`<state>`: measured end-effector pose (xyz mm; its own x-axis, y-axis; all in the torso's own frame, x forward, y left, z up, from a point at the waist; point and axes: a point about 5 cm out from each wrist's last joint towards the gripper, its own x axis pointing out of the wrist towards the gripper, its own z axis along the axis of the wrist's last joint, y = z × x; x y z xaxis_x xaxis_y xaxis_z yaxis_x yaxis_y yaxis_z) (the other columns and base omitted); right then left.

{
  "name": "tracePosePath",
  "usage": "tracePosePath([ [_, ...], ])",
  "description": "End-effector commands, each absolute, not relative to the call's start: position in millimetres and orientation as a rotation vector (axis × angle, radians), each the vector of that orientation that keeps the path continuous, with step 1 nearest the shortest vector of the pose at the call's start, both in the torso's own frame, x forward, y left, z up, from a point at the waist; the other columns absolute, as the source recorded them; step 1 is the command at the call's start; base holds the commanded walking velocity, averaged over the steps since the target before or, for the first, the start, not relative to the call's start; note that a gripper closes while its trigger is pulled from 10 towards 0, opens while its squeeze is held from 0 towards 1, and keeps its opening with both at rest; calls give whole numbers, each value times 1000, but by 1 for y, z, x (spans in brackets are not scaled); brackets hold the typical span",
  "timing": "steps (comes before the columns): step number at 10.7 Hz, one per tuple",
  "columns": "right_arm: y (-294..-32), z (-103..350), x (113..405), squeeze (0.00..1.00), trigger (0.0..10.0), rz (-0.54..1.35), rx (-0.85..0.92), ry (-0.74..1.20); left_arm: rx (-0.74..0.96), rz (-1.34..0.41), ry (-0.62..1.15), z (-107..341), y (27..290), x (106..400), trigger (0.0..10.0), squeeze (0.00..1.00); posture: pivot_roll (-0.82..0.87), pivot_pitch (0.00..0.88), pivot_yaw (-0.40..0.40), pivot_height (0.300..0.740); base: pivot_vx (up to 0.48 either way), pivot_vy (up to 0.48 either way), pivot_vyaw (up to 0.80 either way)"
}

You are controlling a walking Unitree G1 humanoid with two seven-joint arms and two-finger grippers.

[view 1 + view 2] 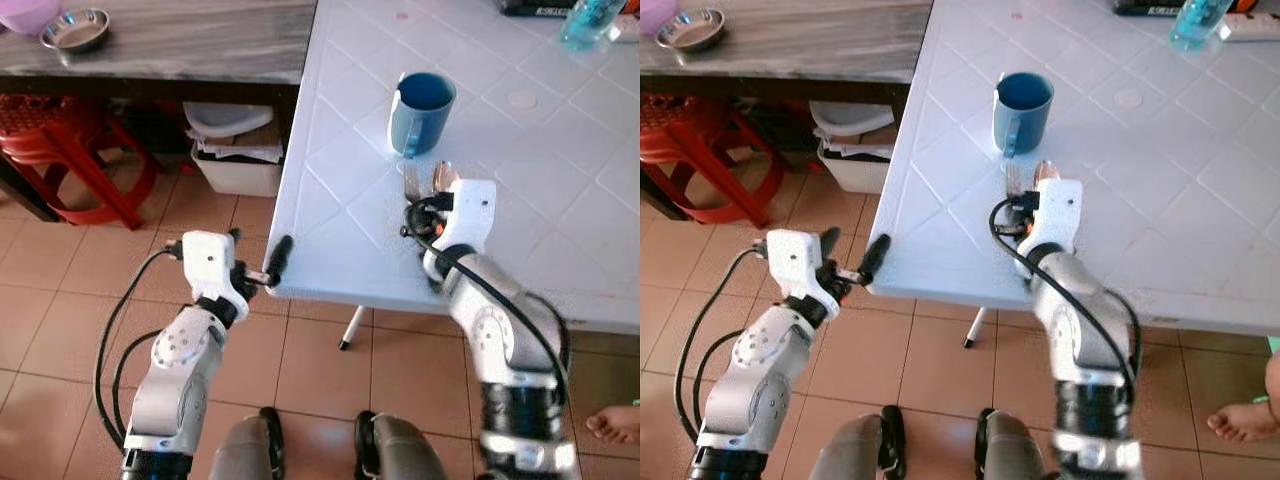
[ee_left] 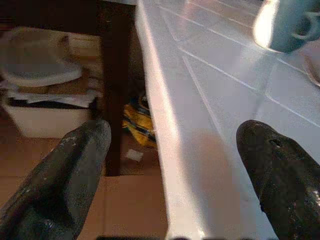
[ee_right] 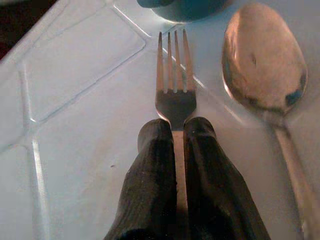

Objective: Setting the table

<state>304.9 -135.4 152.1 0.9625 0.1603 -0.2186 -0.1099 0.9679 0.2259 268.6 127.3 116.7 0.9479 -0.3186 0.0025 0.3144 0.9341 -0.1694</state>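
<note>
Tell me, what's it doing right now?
Right gripper shut on fork, low over white table. Spoon lies beside it, blue mug just beyond. Left gripper open at table's edge.

Steel fork flat on white table, tines twd blue mug, spoon just beside.

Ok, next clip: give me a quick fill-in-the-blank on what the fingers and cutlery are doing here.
1. The right gripper has its fingers shut on the ____.
2. Beside the fork lies a ____.
3. The mug beyond them is ____ in colour.
4. The left gripper has its fingers ____ at the table edge.

Missing: fork; spoon; blue; open
</note>
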Motion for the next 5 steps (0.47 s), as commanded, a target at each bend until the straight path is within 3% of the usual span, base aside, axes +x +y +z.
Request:
tracePosePath([
  [1,-127,132,297,0,0,155,244,352,-152,-287,31,113,133,268,10000,0,-59,215,49,740,0,382,0],
  [3,-128,130,295,0,10000,114,239,338,-119,-242,20,113,136,273,10000,0,-61,207,49,740,0,480,0],
  [5,-135,128,294,0,10000,54,216,322,-101,-204,15,113,140,275,10000,0,-59,201,49,740,0,480,0],
])
